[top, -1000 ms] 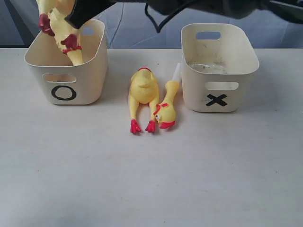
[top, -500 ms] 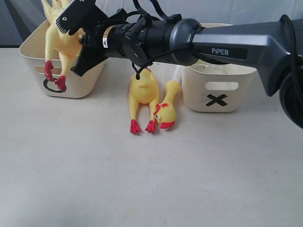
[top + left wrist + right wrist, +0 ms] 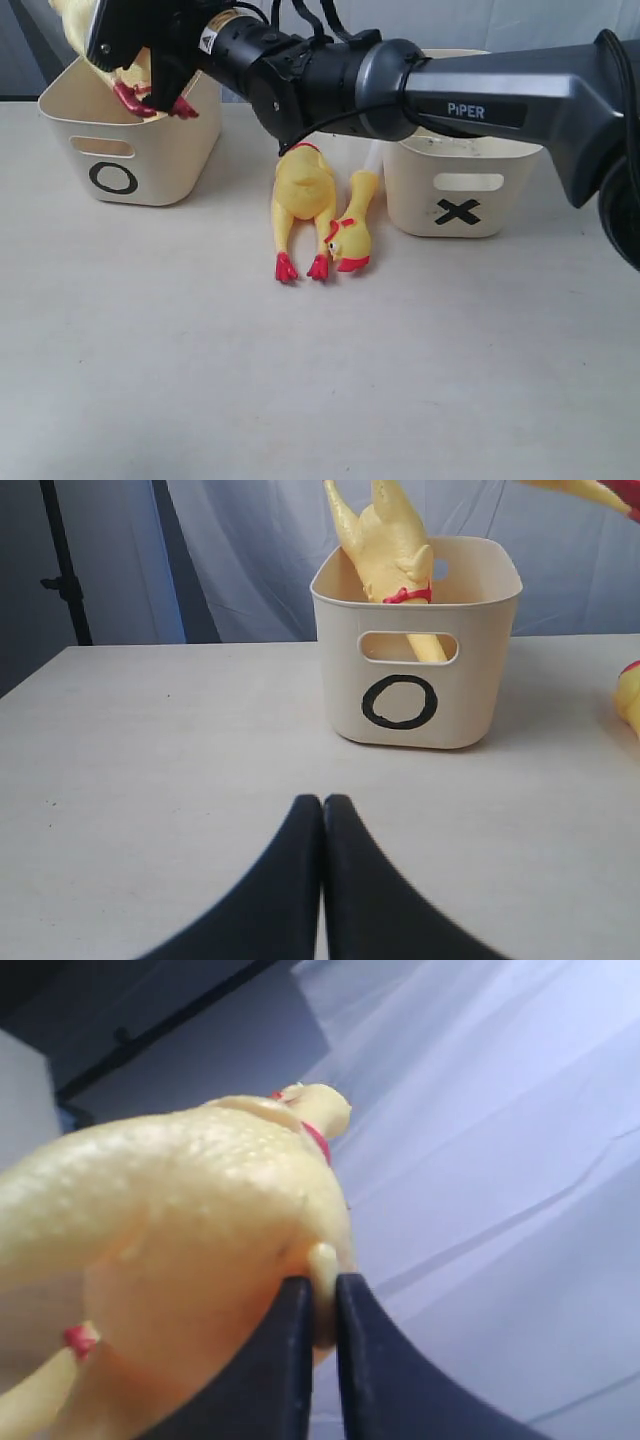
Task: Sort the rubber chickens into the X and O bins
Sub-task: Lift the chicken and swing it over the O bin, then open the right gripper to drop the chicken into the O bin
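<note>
My right gripper is shut on a small flap of a yellow rubber chicken. In the exterior view the right arm reaches across to the left. It holds this chicken over the O bin, its red feet at the rim. Another chicken stands neck-down inside the O bin. Two more chickens lie on the table between the bins. The X bin stands at the right. My left gripper is shut and empty, low over the table in front of the O bin.
The dark right arm spans the scene above the two lying chickens and the X bin. A light curtain hangs behind the table, with a black stand at the far left.
The right gripper has swung the held chicken up and left. Its feet hung in front of the O mark and now sit at the bin's rim. The lying chickens have not moved.
</note>
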### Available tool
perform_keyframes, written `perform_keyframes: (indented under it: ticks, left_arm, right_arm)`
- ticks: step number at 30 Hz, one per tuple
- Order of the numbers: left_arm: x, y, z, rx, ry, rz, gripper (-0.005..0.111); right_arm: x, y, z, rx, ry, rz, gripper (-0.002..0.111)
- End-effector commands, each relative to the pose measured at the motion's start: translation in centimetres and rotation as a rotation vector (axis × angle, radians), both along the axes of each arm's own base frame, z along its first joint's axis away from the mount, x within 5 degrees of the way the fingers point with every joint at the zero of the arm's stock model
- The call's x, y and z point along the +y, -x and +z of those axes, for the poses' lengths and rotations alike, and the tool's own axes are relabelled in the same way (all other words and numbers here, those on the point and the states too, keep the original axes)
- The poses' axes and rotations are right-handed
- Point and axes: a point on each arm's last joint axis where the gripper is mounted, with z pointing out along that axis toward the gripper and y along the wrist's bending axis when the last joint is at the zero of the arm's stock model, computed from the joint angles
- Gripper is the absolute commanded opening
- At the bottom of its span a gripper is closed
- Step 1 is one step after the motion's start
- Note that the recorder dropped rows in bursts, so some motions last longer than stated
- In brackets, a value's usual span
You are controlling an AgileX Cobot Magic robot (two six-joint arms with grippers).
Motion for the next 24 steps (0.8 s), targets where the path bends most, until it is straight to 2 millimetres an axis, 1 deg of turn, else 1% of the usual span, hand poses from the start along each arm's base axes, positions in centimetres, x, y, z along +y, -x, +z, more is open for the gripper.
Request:
perform_keyframes:
  ticks: [1,2,5,10,15,18,20,21,23,24]
  left_arm:
    - [0.0,0.0,0.2,-0.022,0.007,-0.003,0.000]
    - [0.0,0.0,0.2,-0.022,0.007,-0.003,0.000]
    - [0.0,0.0,0.2,-0.022,0.007,-0.003,0.000]
    - [0.0,0.0,0.2,-0.022,0.007,-0.003,0.000]
    - [0.0,0.0,0.2,-0.022,0.007,-0.003,0.000]
    - [0.0,0.0,0.2,-0.022,0.007,-0.003,0.000]
    - [0.0,0.0,0.2,-0.022,0.007,-0.003,0.000]
    - [0.0,0.0,0.2,-0.022,0.007,-0.003,0.000]
    - [0.0,0.0,0.2,-0.022,0.007,-0.003,0.000]
    - [0.0,0.0,0.2,-0.022,0.007,-0.003,0.000]
  right_arm:
    - [-0.7,-0.9,1.2,-0.096,-0.052,-0.063,-0.001]
    - [-0.8,-1.1,1.2,-0.099,-0.052,-0.066,-0.001]
    - [0.0,-1.7,1.5,-0.127,-0.057,-0.055,-0.001]
    - [2.0,-3.2,2.3,-0.161,-0.069,-0.013,-0.001]
    - [3.6,-4.8,1.1,-0.166,-0.058,-0.003,-0.001]
    - [3.5,-6.4,-0.5,-0.059,-0.073,-0.029,-0.001]
    - [3.2,-7.5,-3.0,0.074,-0.063,-0.045,-0.001]
    - [3.0,-7.9,-4.3,0.129,-0.025,-0.045,0.001]
    - [2.8,-8.2,-6.9,0.262,0.048,-0.038,0.012]
    - [2.9,-8.2,-7.9,0.309,0.082,-0.031,0.020]
